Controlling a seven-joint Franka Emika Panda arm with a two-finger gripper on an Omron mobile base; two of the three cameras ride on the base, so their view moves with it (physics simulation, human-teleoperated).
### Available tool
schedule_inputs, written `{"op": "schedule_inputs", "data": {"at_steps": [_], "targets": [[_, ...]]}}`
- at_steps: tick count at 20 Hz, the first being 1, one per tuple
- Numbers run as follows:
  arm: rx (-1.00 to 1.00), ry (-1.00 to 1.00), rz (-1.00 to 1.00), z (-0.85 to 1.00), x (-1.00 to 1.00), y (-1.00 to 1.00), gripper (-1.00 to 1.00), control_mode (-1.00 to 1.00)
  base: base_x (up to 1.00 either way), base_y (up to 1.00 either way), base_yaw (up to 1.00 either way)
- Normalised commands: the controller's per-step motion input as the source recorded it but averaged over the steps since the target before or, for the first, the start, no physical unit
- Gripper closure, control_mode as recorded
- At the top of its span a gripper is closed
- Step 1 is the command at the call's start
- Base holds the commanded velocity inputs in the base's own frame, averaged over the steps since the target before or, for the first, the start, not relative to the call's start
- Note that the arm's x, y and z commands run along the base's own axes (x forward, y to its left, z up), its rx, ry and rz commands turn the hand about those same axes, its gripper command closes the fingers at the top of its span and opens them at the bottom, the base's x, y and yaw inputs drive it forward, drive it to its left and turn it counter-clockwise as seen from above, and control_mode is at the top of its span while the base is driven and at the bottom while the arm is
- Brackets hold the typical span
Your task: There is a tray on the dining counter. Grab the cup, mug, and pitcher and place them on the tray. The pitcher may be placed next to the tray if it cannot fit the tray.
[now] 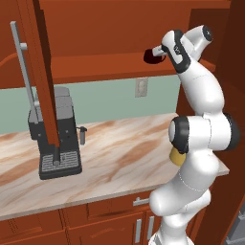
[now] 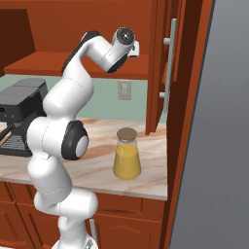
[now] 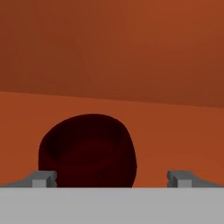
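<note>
The mug (image 3: 87, 151), dark red and squat, stands on the floor of the open wall cabinet (image 1: 110, 67); its interior appears dark and its contents cannot be determined. The gripper (image 3: 111, 178) is raised to cabinet level with its fingers (image 3: 43, 178) apart, the mug just ahead between them, nearer one finger. The pitcher (image 2: 127, 154) stands upright on the marbled counter (image 2: 97, 168), lid fitted, holding orange liquid to roughly two thirds. A coffee machine (image 1: 55, 134) occupies the same counter, well apart
</note>
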Motion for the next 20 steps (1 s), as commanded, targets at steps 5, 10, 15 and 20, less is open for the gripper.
{"op": "schedule_inputs", "data": {"at_steps": [5,10,15,20], "targets": [[0.00,0.00,0.00,0.00,0.00,0.00,1.00,-1.00,0.00,0.00,0.00],[0.00,0.00,0.00,0.00,0.00,0.00,1.00,-1.00,0.00,0.00,0.00],[0.00,0.00,0.00,0.00,0.00,0.00,1.00,-1.00,0.00,0.00,0.00],[0.00,0.00,0.00,0.00,0.00,0.00,1.00,-1.00,0.00,0.00,0.00]]}}
